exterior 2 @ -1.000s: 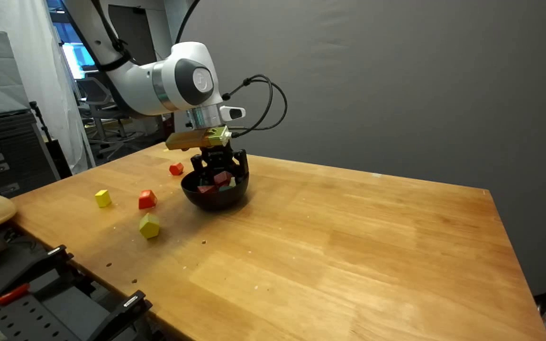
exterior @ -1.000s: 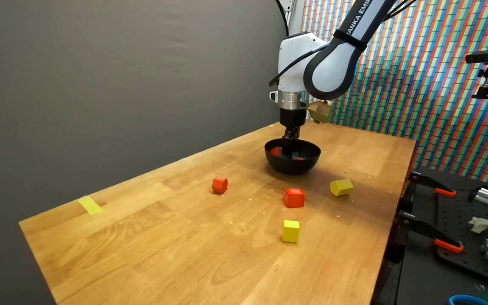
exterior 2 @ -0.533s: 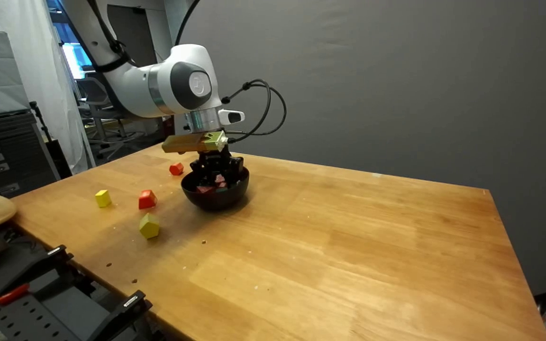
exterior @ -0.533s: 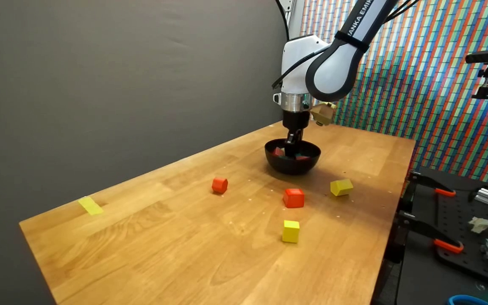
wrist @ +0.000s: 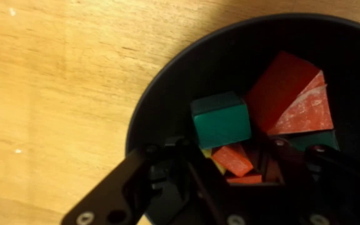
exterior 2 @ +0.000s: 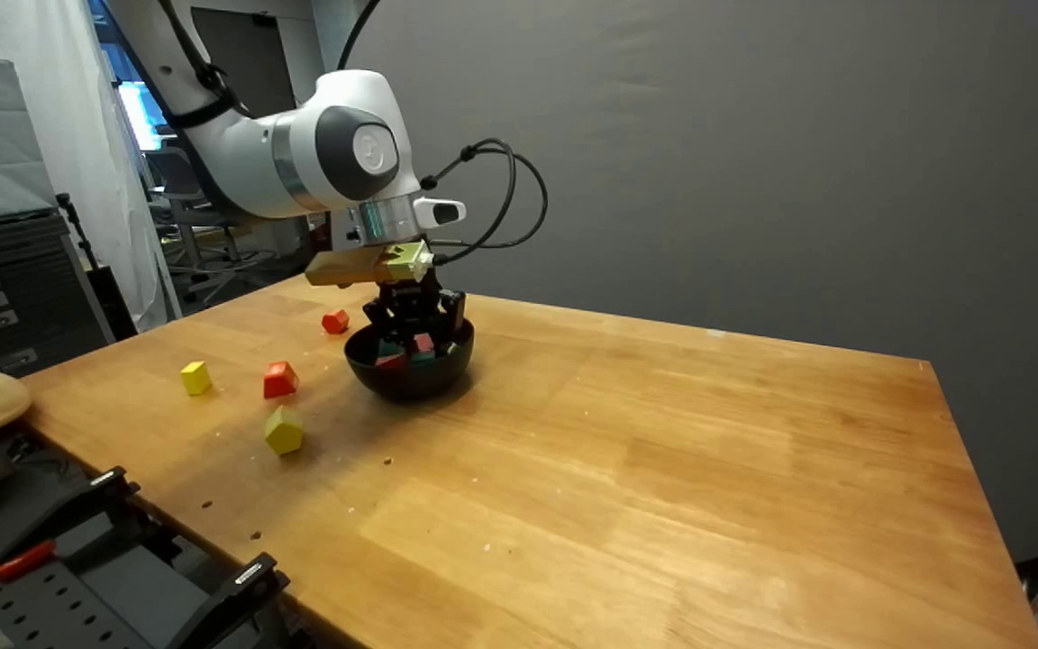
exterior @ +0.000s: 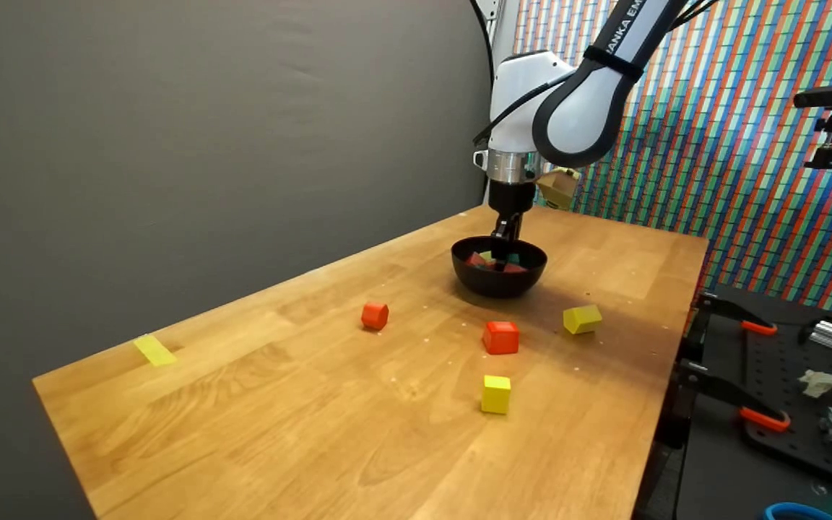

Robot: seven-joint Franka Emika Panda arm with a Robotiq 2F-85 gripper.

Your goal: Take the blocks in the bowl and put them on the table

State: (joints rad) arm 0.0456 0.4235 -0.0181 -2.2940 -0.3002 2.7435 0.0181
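In an exterior view the arm [exterior: 578,119] reads "ANKA EM", while only the wrist view resolves scuffs on a red block [wrist: 289,97] beside a teal block [wrist: 222,122] in the bowl [wrist: 211,72], where the gripper [exterior 2: 420,337] reaches, its hold impossible to tell.

From well back, both exterior views look slantingly down toward the plain grey backdrop [exterior 2: 708,180], sharing the light-brown wooden table [exterior: 279,419] and round black bowl [exterior: 495,284]; an exterior view catches a multicoloured striped wall [exterior: 741,180] at right. Close above, the wrist view faces down into the bowl.
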